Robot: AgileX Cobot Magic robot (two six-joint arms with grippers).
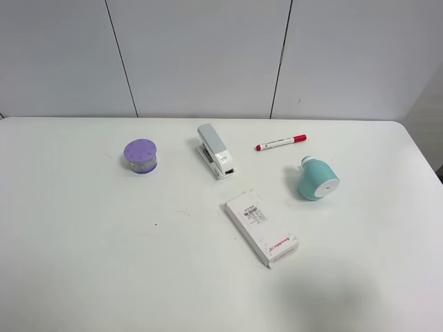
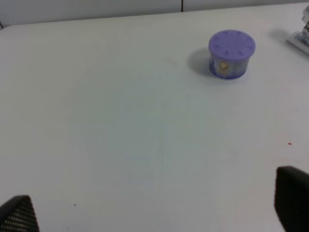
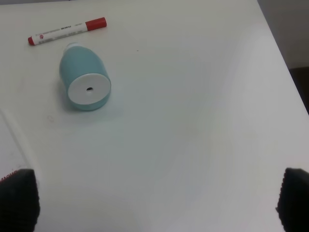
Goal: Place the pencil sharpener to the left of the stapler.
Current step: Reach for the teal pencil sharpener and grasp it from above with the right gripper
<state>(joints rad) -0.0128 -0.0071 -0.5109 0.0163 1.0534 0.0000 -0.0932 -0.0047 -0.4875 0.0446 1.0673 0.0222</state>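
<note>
The teal pencil sharpener (image 1: 315,179) lies on its side on the white table (image 1: 83,242), right of the pale grey stapler (image 1: 214,151), its flat white face turned toward the front. In the right wrist view the sharpener (image 3: 84,79) lies well ahead of my right gripper (image 3: 155,200), whose fingers (image 3: 17,198) stand wide apart with nothing between them. My left gripper (image 2: 153,208) is open too, over bare table; only a corner of the stapler (image 2: 301,36) shows there. Neither arm appears in the exterior high view.
A purple-lidded round jar (image 1: 140,155) stands left of the stapler. A red-capped marker (image 1: 280,142) lies behind the sharpener. A flat white box (image 1: 261,227) lies in front of the stapler. The table's right edge (image 1: 422,159) runs well away from the sharpener.
</note>
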